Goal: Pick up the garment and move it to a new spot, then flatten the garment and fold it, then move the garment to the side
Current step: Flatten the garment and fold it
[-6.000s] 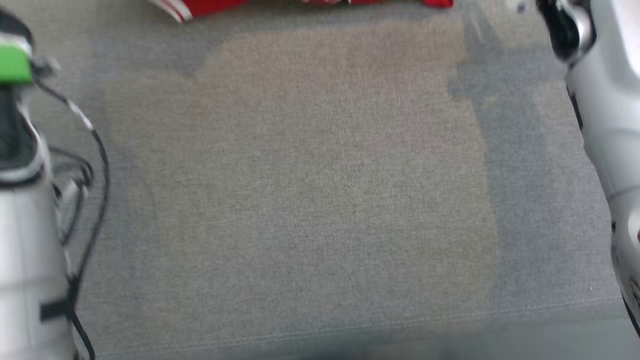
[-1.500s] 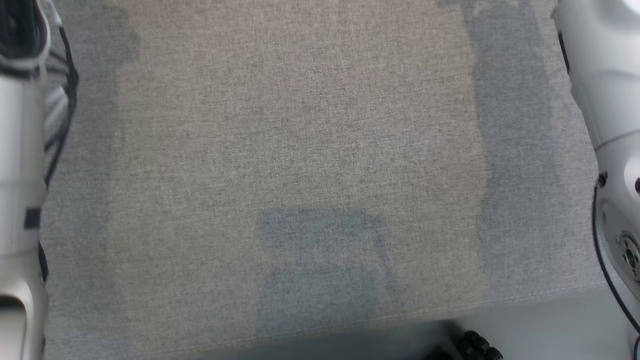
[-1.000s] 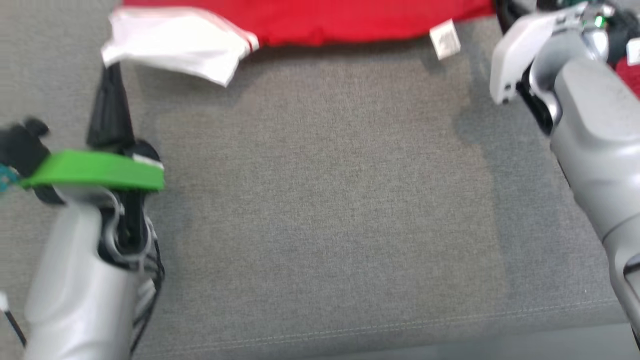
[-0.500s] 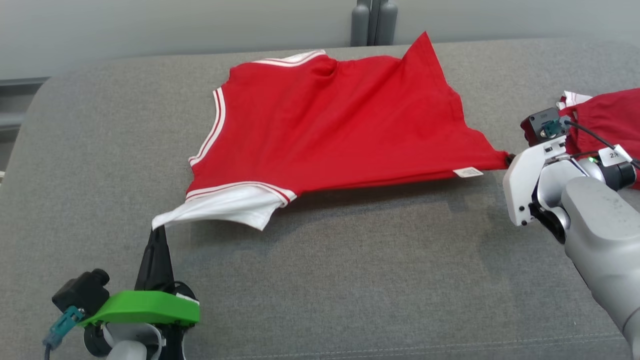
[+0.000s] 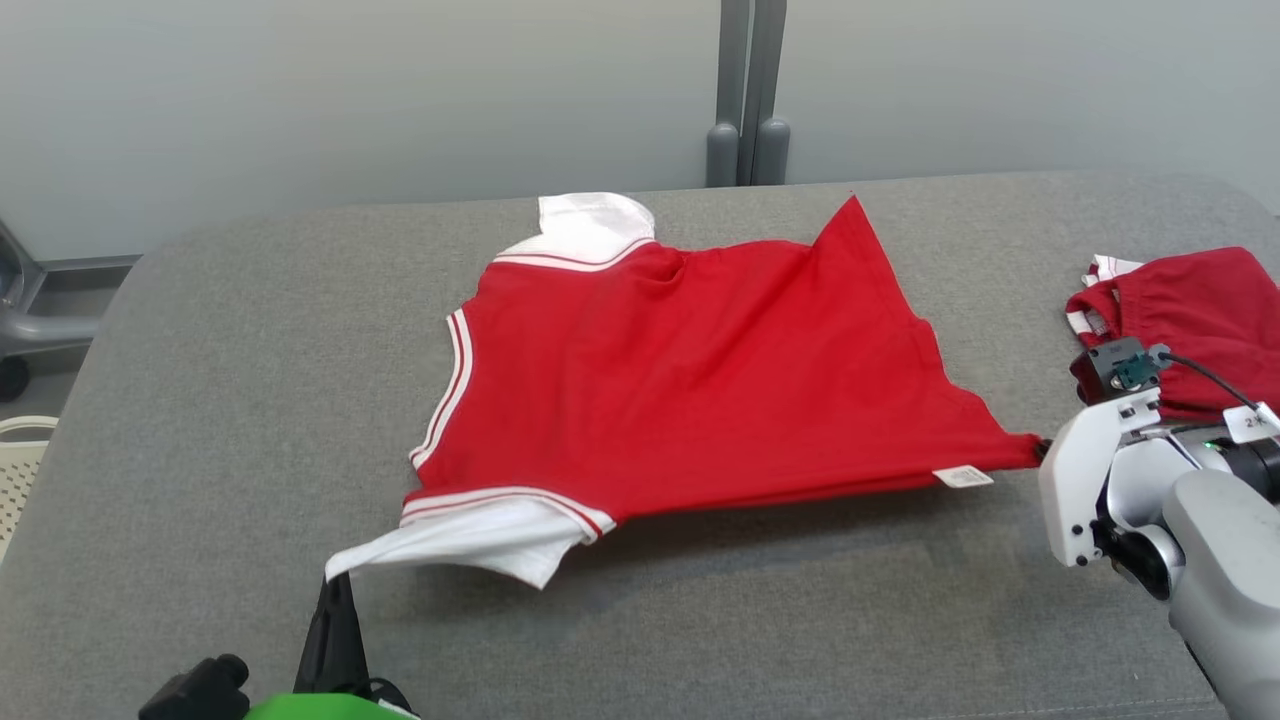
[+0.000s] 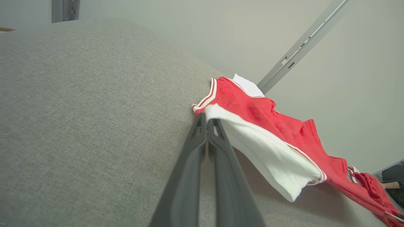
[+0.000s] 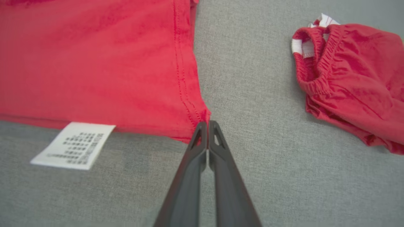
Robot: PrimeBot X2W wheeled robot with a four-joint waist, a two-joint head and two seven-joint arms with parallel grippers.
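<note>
The garment [image 5: 690,380] is a red shirt with white sleeves and striped trim, spread across the grey cushion. My left gripper [image 5: 333,578] is shut on the tip of the near white sleeve [image 6: 265,151], which is lifted off the cushion; the left wrist view shows the gripper [image 6: 206,117] pinching the sleeve's corner. At the right, my right gripper [image 5: 1040,450] is shut on the garment's red hem corner [image 7: 189,94]; the right wrist view shows this gripper [image 7: 207,123] closed on the corner. A white care label [image 7: 74,145] hangs off the near edge.
A second red garment [image 5: 1190,330] lies bunched at the cushion's right side, just beyond my right wrist. The grey cushion [image 5: 250,400] ends at a pale wall with a grey post [image 5: 748,90] behind. A pale basket [image 5: 15,460] stands past the left edge.
The head camera has tilted up from bare cushion to the whole garment. Both grippers stay shut on the sleeve tip and hem corner, with the garment stretched between them.
</note>
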